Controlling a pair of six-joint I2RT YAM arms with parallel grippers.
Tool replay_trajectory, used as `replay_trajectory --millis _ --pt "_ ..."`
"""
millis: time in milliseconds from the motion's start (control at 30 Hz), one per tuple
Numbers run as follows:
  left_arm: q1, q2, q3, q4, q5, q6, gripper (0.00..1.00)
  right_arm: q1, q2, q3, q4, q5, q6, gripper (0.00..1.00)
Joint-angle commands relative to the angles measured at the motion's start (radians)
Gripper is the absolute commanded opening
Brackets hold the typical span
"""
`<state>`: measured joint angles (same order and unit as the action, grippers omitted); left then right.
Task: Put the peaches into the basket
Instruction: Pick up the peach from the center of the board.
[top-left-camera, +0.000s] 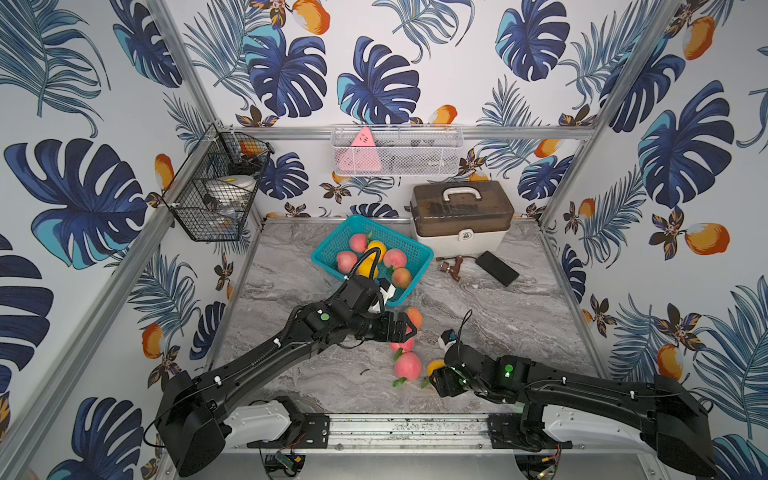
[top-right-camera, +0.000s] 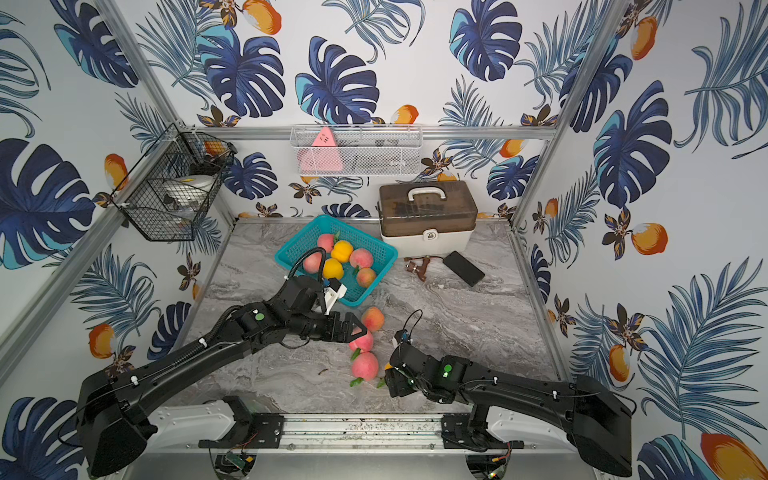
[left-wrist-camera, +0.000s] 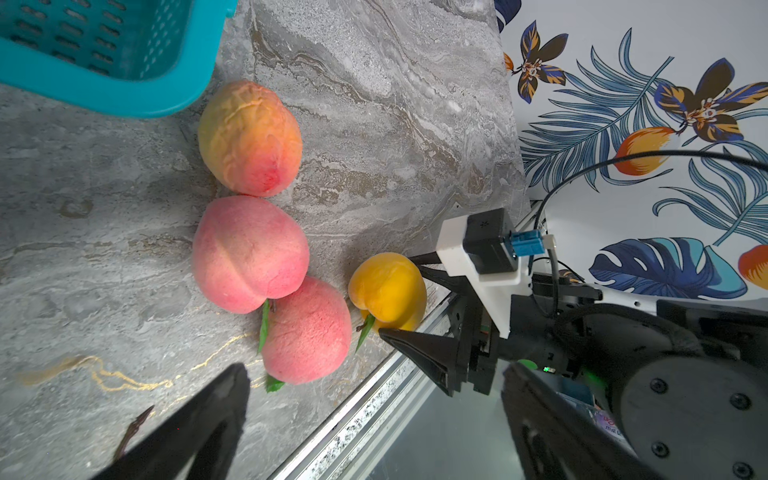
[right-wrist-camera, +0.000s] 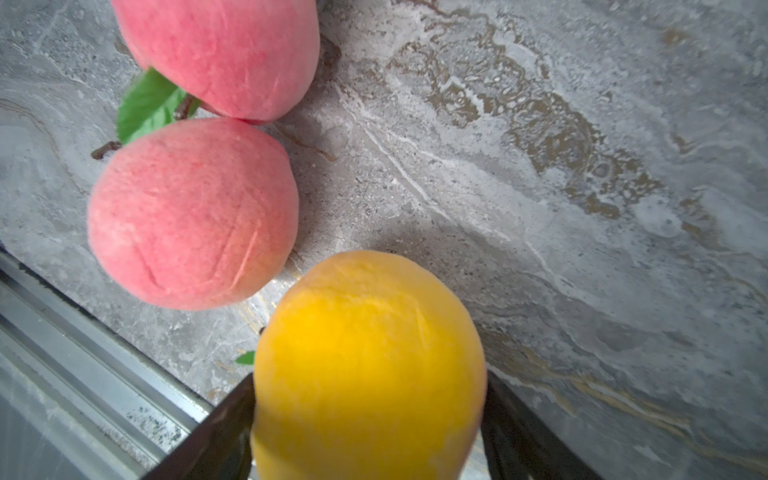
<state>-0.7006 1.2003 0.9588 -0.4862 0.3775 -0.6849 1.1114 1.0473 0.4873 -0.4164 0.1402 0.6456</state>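
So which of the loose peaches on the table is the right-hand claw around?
The yellow peach, the only yellow one outside the basket: it sits between the right gripper's fingers. The other three loose ones are pink or pink-orange.

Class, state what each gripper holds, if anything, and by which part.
Right gripper: the yellow peach, pinched across its two opposite sides, on the table. Left gripper: open, holding nothing.

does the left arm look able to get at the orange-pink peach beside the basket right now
Probably yes: the left gripper hangs open right beside that peach, with nothing on top of it. The basket rim close by might crowd one finger.
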Motion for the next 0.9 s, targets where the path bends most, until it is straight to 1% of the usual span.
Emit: replay_trajectory --millis 0,100,333,400,567,767,867 --pt "-0.001 0.001 0.011 0.023 0.008 -0.009 0.98 0.001 0.015 0.003 0.004 0.003 -0.002 0.81" --pt "-0.001 0.001 0.012 0.021 0.006 -0.009 0.98 0.001 0.021 0.004 0.005 0.007 -0.004 0.83" --pt "-0.001 0.008 -0.007 0.049 0.021 -0.020 0.98 0.001 0.008 -0.004 0.006 0.010 -0.001 0.82" --pt "-0.002 0.012 -0.003 0.046 0.020 -0.016 0.98 0.001 0.009 -0.003 0.005 0.010 -0.002 0.80" --pt "-0.001 0.015 0.005 0.034 0.017 -0.007 0.98 0.001 0.001 -0.005 0.007 0.011 0.001 0.72" --pt "-0.001 0.019 0.001 0.040 0.022 -0.007 0.98 0.001 -0.015 -0.008 -0.005 0.024 0.005 0.70" --pt "-0.001 0.025 0.009 0.028 0.021 0.001 0.98 0.001 -0.058 -0.006 -0.016 0.046 -0.003 0.70"
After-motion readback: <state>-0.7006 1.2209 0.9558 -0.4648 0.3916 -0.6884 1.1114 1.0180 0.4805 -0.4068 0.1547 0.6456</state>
